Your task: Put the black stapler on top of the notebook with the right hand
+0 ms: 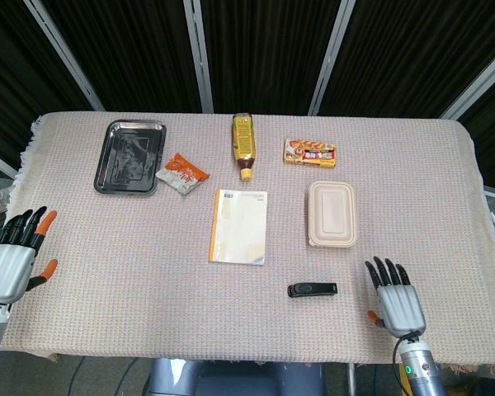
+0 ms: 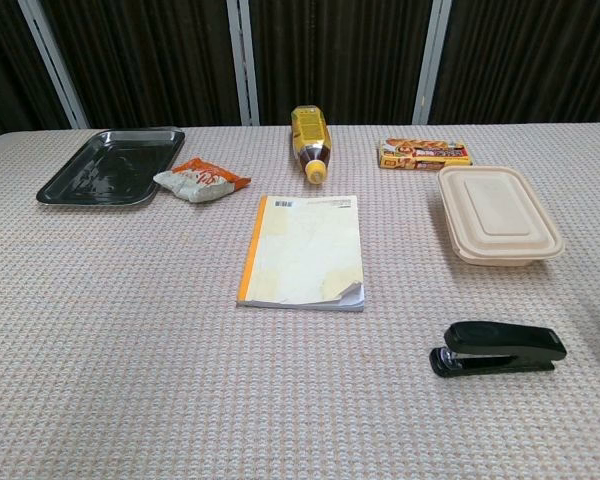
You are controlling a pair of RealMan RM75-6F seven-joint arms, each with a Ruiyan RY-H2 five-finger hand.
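Dark curtain panels with pale vertical rails back a table (image 1: 107, 272) covered in a beige woven cloth.

Left to right, the scene reads as follows. The left hand (image 1: 10, 262) hovers at the left table edge in the head view, fingers apart and extended, holding nothing. A black tray (image 1: 131, 157) lies at the far left, with an orange snack packet (image 1: 181, 172) just beside it. A yellow bottle (image 1: 244, 145) lies on its side at the far centre, cap toward the robot. The notebook (image 1: 238, 225) lies flat at mid-table, long axis running away from the robot, orange spine on its left side.

The black stapler (image 1: 313, 289) lies flat on the cloth, near the front edge, right of and nearer than the notebook, clear of it. Its long axis runs left to right across the table. In the chest view its hinged metal end (image 2: 443, 360) points left, toward the notebook side.

Farther back sit a beige lidded container (image 1: 331, 214) and a snack box (image 1: 310, 153).

The right hand (image 1: 395, 304) is just right of the stapler, apart from it, fingers spread and straight, holding nothing.
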